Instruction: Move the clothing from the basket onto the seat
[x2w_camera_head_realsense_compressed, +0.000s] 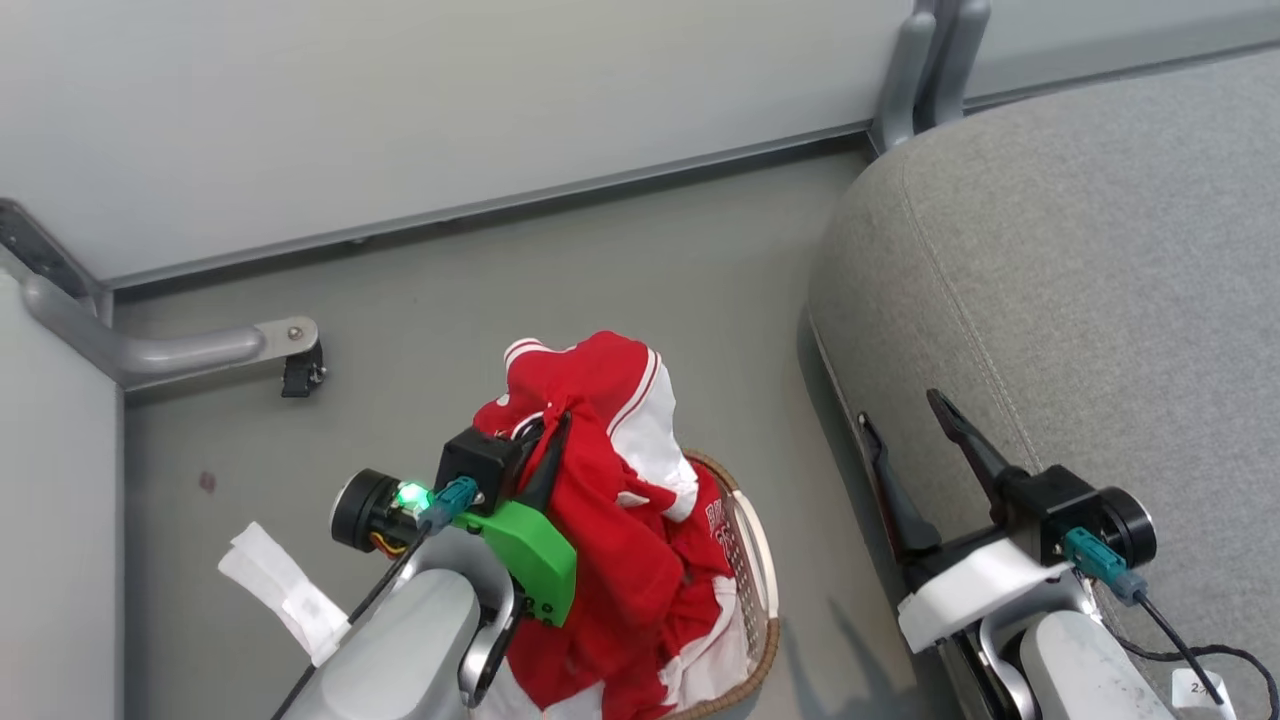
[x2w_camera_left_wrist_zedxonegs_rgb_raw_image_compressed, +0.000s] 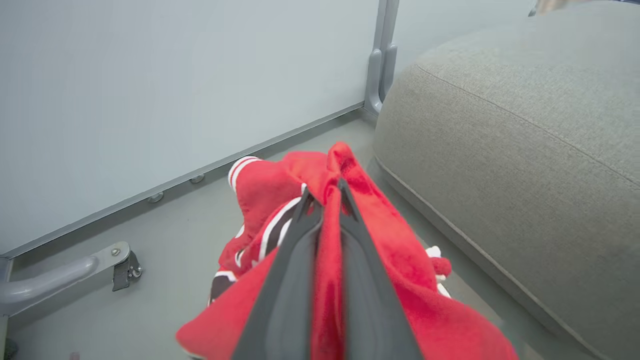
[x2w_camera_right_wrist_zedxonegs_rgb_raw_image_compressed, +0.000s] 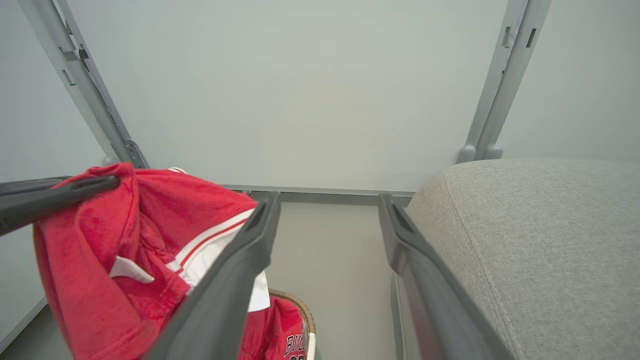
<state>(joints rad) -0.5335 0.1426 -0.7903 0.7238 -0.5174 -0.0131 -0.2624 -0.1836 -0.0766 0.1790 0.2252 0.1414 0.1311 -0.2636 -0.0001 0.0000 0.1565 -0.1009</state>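
My left gripper (x2w_camera_head_realsense_compressed: 555, 425) is shut on the red clothing (x2w_camera_head_realsense_compressed: 600, 480) and holds a bunch of it above the basket (x2w_camera_head_realsense_compressed: 755, 560); in the left wrist view the fabric (x2w_camera_left_wrist_zedxonegs_rgb_raw_image_compressed: 330, 250) is pinched between the two dark fingers (x2w_camera_left_wrist_zedxonegs_rgb_raw_image_compressed: 300, 260). More red cloth lettered "BULLS" (x2w_camera_right_wrist_zedxonegs_rgb_raw_image_compressed: 292, 342) lies in the basket (x2w_camera_right_wrist_zedxonegs_rgb_raw_image_compressed: 302, 310) below. The grey seat (x2w_camera_head_realsense_compressed: 1080, 280) stands to the right. My right gripper (x2w_camera_head_realsense_compressed: 905, 415) hangs open over the seat's left edge, holding nothing; its fingers (x2w_camera_right_wrist_zedxonegs_rgb_raw_image_compressed: 235, 280) frame bare floor.
A pale partition wall (x2w_camera_head_realsense_compressed: 400, 110) with grey posts (x2w_camera_head_realsense_compressed: 925, 60) runs along the back. A grey support foot with a caster (x2w_camera_head_realsense_compressed: 290, 350) juts out at the left. White paper (x2w_camera_head_realsense_compressed: 285, 590) sticks out from my left arm.
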